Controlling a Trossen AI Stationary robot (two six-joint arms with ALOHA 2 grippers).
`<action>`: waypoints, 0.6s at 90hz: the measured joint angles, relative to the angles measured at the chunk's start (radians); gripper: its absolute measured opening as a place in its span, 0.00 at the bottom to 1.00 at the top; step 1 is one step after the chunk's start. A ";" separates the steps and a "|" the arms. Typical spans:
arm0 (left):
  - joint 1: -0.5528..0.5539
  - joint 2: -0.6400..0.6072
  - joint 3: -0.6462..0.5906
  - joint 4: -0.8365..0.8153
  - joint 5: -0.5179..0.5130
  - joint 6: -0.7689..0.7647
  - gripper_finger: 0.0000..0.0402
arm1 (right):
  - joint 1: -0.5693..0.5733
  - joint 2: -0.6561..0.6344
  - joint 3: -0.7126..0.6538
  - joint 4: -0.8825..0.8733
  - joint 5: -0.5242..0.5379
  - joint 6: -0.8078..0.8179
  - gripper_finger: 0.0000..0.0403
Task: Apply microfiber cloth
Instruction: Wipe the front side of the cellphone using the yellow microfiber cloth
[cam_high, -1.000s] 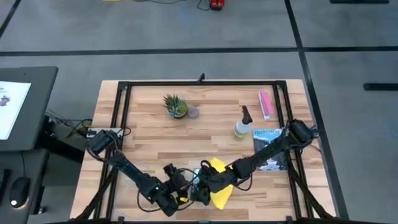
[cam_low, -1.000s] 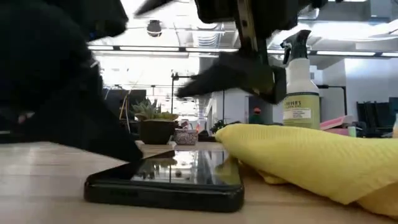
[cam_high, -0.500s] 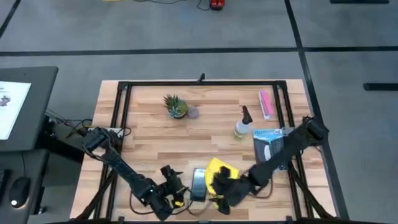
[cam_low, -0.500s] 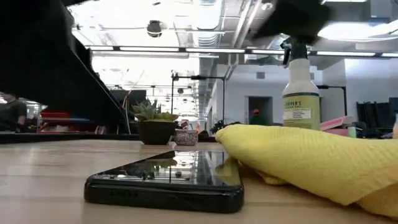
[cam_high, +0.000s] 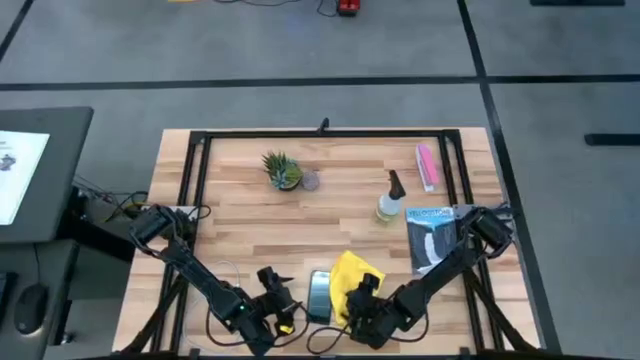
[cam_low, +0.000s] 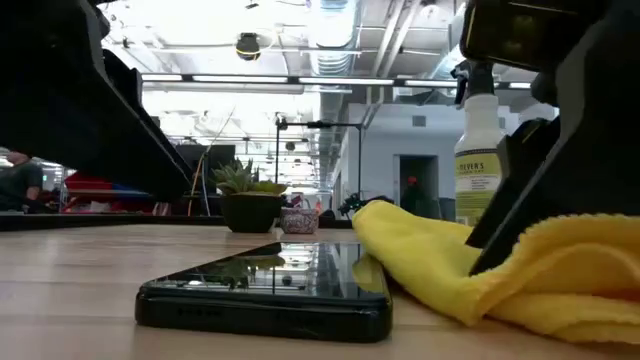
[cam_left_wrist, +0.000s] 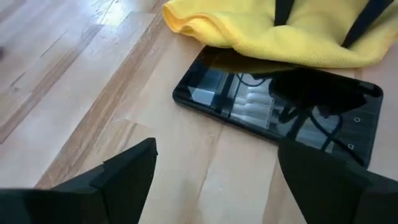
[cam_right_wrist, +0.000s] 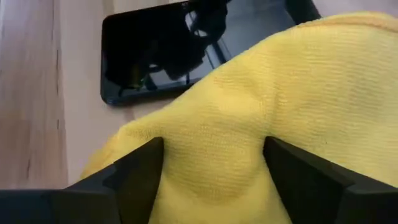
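Note:
The yellow microfiber cloth (cam_high: 350, 272) lies bunched on the table near the front edge. Its left edge (cam_left_wrist: 249, 59) rests over one long side of a black smartphone (cam_high: 320, 293), which lies flat, screen up. My right gripper (cam_high: 362, 298) is open and down on the cloth's near part; in the right wrist view its two fingers stand with a hump of cloth (cam_right_wrist: 214, 124) between them. My left gripper (cam_left_wrist: 216, 149) is open, low over bare wood just left of the phone, with nothing in it. My right gripper has its open fingers (cam_low: 500, 235) set into the cloth's near part, slanting down from the table's right side. A hump of cloth (cam_right_wrist: 217, 162) rises between the two fingers. The cloth stays on the table, puckered up around the finger (cam_low: 560, 265).
Farther back stand a spray bottle (cam_high: 388, 205), a small potted plant (cam_high: 282, 170) and a small pot (cam_high: 310, 181). A pink packet (cam_high: 428, 165) and a dark booklet (cam_high: 432, 240) lie at the right. Black frame rails (cam_high: 195, 200) run along the table's sides.
My left gripper has drawn back from over the phone toward the table's left. My right gripper has gone toward the table's right and come down on the cloth. The cloth's near part, which was already humped, has puckered up around the finger; the phone has stayed put.

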 joint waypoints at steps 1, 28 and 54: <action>0.000 0.000 0.000 0.000 0.000 0.000 0.78 | 0.002 0.000 0.000 -0.002 0.002 0.003 0.59; 0.000 0.000 0.000 -0.001 0.002 0.004 0.78 | 0.029 -0.092 -0.004 -0.071 0.090 -0.052 0.05; 0.000 0.000 0.000 -0.001 0.007 0.017 0.78 | -0.079 -0.087 0.065 0.206 0.000 -0.394 0.04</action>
